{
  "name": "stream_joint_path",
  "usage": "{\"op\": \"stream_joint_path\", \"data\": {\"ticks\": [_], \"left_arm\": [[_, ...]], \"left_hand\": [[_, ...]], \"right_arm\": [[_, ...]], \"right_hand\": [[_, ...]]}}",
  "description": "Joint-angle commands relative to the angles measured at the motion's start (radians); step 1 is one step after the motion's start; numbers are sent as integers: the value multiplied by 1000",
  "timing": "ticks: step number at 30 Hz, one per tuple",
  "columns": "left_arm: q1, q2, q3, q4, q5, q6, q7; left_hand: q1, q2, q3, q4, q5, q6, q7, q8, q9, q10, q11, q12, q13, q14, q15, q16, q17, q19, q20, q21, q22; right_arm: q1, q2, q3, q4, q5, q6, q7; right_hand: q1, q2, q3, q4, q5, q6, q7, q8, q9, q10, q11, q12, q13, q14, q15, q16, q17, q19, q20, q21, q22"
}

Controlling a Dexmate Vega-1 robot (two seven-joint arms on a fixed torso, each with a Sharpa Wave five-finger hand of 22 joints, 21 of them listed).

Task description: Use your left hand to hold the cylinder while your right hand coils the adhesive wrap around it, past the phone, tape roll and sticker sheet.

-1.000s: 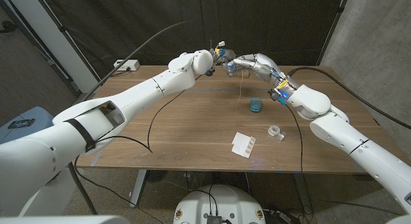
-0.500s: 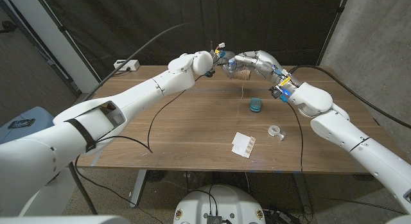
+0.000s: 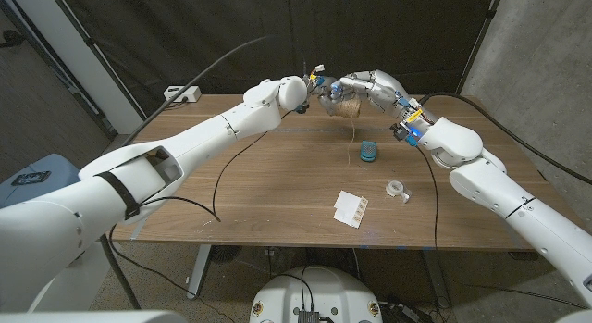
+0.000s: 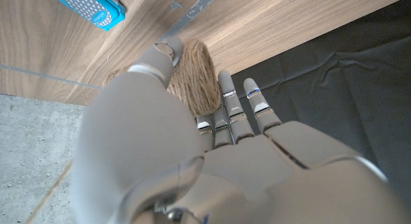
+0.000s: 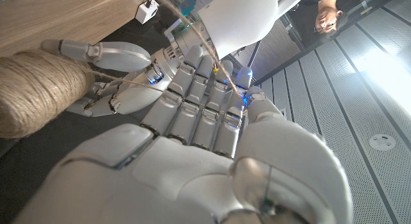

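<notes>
A cylinder (image 3: 347, 107) coiled in tan, twine-like wrap hangs in the air over the table's far edge. My left hand (image 3: 319, 86) grips one end of it; the left wrist view has the cylinder (image 4: 192, 67) between thumb and fingers of my left hand (image 4: 192, 147). My right hand (image 3: 363, 82) reaches over the cylinder from the other side. In the right wrist view a thin strand (image 5: 138, 81) runs from the cylinder (image 5: 35, 89) into the fingers of my right hand (image 5: 192, 140). A loose strand (image 3: 353, 138) dangles down. The blue phone (image 3: 367, 153), tape roll (image 3: 398, 188) and sticker sheet (image 3: 351, 208) lie on the table.
A white box (image 3: 182, 93) sits at the table's far left corner. A black cable (image 3: 222, 175) trails across the left half of the wooden table (image 3: 277, 189). A person (image 5: 326, 15) is in the right wrist view, behind the arms.
My right hand has risen and swung over the cylinder, uncovering the coiled roll below it. The dangling strand has shifted right, toward the phone. The left hand stays put.
</notes>
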Motion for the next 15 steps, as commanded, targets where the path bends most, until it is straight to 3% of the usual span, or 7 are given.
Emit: {"op": "stream_joint_path", "data": {"ticks": [1, 15], "left_arm": [[11, 9, 8, -19, 14, -7, -5], [37, 27, 1, -65, 19, -21, -22]], "left_hand": [[13, 52, 18, 25, 7, 85, -31, 222, 44, 73, -57, 7, 11, 1, -4, -3, 2, 2, -5, 7, -1], [15, 53, 18, 24, 6, 85, -33, 224, 43, 72, -58, 6, 12, 3, -4, -5, 0, 2, -6, 10, -2]], "right_arm": [[4, 2, 6, 4, 5, 7, 5], [46, 24, -4, 39, -11, 11, 9]], "right_hand": [[4, -8, 5, 3, 2, -1, 0, -1, 3, 3, -1, 0, 2, 9, -140, 2, 6, 9, -72, 8, 5], [7, -9, 7, 2, 2, 0, -1, -4, 4, 5, -3, -2, 2, 8, -142, -1, 8, 7, -74, 9, 5]]}}
